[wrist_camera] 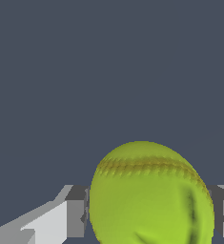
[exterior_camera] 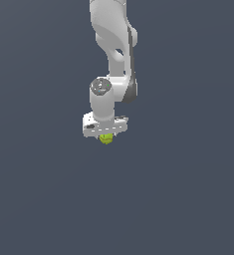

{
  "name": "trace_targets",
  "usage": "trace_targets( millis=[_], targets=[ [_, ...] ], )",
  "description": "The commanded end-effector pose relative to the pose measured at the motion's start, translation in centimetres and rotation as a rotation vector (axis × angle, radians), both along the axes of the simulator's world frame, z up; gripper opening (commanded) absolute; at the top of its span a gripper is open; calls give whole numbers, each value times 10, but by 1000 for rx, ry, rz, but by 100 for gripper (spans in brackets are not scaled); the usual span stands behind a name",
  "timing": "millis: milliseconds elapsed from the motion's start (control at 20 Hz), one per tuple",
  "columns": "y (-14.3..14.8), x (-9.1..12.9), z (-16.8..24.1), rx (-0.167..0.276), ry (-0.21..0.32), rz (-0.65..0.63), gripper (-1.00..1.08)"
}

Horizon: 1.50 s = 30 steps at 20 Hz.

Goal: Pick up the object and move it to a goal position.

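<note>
My pincer [exterior_camera: 106, 135] grips the yellow-green ball [wrist_camera: 151, 195] between its two fingers [wrist_camera: 75, 212], one pressed on each side, the ball's darker seam showing.

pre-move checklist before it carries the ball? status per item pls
1. Small yellow-green ball with a darker stitched seam sits between the gripper's jaws: ok, a dark finger pad flanks it on each side in the wrist view.
2. Pads actually pressing the ball: ok, no gap shows on either side in the wrist view.
3. White robot gripper directly over the ball: ok in the exterior view.
4. Ball lifted off the dark grey floor: cannot tell, no shadow or gap is visible.
5. Goal position marked: not ok, no marker shows in either view.
6. Obstacles nearby: ok, none visible.
</note>
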State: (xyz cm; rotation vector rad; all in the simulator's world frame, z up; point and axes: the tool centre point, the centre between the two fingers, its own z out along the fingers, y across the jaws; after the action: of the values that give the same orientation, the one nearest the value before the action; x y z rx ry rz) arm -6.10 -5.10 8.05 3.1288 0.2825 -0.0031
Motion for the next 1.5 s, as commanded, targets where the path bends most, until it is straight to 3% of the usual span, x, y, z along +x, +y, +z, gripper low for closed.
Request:
trace_targets(
  millis=[0, 1450],
  targets=[
    [9, -4, 17, -1, -2, 1, -100],
    [151, -73, 274, -1, -2, 2, -100]
  ],
)
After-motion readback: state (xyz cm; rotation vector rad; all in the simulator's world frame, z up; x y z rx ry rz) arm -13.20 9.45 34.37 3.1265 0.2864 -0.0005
